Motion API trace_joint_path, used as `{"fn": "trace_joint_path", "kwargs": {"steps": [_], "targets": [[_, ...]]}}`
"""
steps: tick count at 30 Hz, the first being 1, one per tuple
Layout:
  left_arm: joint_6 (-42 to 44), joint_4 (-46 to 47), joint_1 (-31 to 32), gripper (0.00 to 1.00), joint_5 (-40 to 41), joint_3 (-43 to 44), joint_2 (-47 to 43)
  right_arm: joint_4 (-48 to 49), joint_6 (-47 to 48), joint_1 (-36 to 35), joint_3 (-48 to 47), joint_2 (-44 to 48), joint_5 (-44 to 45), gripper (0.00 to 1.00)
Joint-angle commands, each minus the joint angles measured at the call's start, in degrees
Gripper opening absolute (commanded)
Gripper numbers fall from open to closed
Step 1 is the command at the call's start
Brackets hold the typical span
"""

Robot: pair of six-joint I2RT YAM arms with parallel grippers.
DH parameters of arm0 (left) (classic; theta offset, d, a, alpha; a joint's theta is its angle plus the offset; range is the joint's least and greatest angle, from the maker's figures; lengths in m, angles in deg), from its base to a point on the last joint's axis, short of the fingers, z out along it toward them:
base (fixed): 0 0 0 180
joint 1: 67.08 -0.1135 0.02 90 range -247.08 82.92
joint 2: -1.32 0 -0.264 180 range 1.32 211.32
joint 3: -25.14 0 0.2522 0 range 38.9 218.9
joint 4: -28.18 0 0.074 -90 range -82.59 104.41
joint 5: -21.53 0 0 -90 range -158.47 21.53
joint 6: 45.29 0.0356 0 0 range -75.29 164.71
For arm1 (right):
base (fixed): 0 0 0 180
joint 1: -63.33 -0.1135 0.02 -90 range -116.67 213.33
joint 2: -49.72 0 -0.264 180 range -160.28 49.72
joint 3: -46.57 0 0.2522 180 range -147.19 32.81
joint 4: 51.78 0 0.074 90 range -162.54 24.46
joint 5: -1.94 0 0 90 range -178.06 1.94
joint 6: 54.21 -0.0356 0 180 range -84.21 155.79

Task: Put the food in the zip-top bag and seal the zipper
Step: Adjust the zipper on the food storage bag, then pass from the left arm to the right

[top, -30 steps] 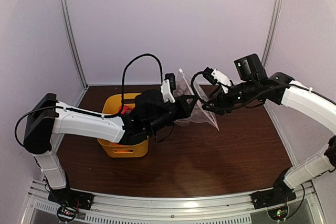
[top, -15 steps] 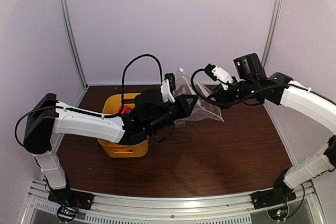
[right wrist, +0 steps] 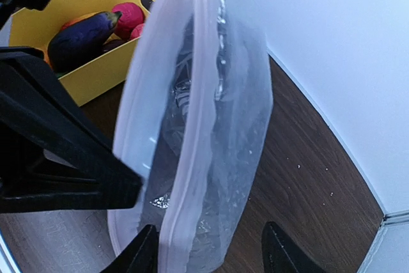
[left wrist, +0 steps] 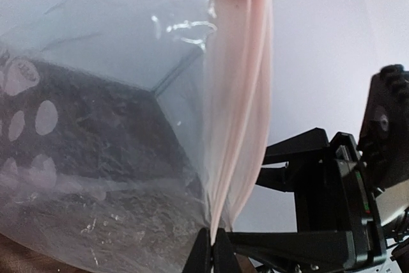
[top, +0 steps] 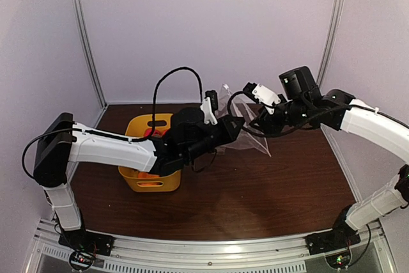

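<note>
The left gripper (left wrist: pixel 211 255) is clamped on the zipper (left wrist: pixel 239 94), its fingertips pressed together on the pale pink strip, so the zip-top bag (top: pixel 257 142) hangs from that pinch, clear of the table (top: pixel 255 190). The right gripper (right wrist: pixel 209 247) faces it at close range with its fingers (right wrist: pixel 276 252) apart. The strip runs lengthwise between them, nearer the inner finger, and neither finger appears to be touching it. We judge the step in hand to be taking a second hold on the bag's mouth so that it can be spread for loading. The food (right wrist: pixel 83 36) lies in the yellow basket (right wrist: pixel 96 75), beyond the left gripper as seen from the right wrist, and none of it is in the bag. To do this step well, we first centre the strip between the right fingers, since an off-centre closure will push the film aside rather than trap it. We then advance until the strip sits well inside the fingers, not at their tips. We close on one lip only. If both layers are caught, the mouth cannot part when the grippers separate. Whether the two lips are parted at the point of contact cannot be told from these views, so we check this before closing. The left pinch should be left undisturbed, because the film is thin and slack and will fold wherever tension is lost. Once the hold is secure, we draw the right gripper away from the left one gently, across the strip rather than along it.
</note>
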Motion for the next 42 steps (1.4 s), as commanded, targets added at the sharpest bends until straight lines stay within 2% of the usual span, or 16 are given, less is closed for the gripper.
{"fn": "trace_joint_path", "kwargs": {"steps": [1, 6, 10, 15, 23, 30, 38, 39, 42], "targets": [[-0.62, 1.63, -0.22, 0.00, -1.24, 1.05, 0.88, -2.50, 3.64, -2.40, -1.40, -0.05, 1.25, 0.56], [-0.76, 3.84, -0.20, 0.00, -1.03, -0.22, -0.33, -1.38, 4.36, -3.18, 1.54, -0.46, 3.45, 0.60], [-0.76, 3.97, -0.24, 0.00, -0.67, -0.64, -1.18, 0.22, 3.70, -3.36, 2.25, -0.92, 11.17, 0.59], [-1.45, 4.27, -0.18, 0.00, -0.65, -1.06, -1.29, 2.98, 1.82, -3.28, 2.13, -0.19, 17.97, 0.44], [-2.69, 1.08, -0.18, 0.00, -1.00, -1.63, -1.02, 3.44, 0.90, -0.96, 0.03, 1.26, 18.85, 0.00], [-4.56, 0.70, -0.16, 0.00, -2.53, -4.32, -1.53, 5.79, 2.15, 6.36, -2.42, 2.04, 20.64, 0.00], [0.92, -2.89, -0.37, 0.00, -7.10, -0.80, -0.84, 3.72, 1.74, 6.97, -1.33, 2.63, 17.68, 0.00], [2.76, -4.27, -0.60, 0.07, -8.48, 0.31, -1.00, 3.61, 1.85, 7.33, -1.51, 2.73, 17.97, 0.00], [9.44, -13.54, -1.41, 0.44, -11.12, 5.02, -2.98, 3.44, 2.67, 9.46, -3.01, 2.80, 18.93, 0.00]]}}
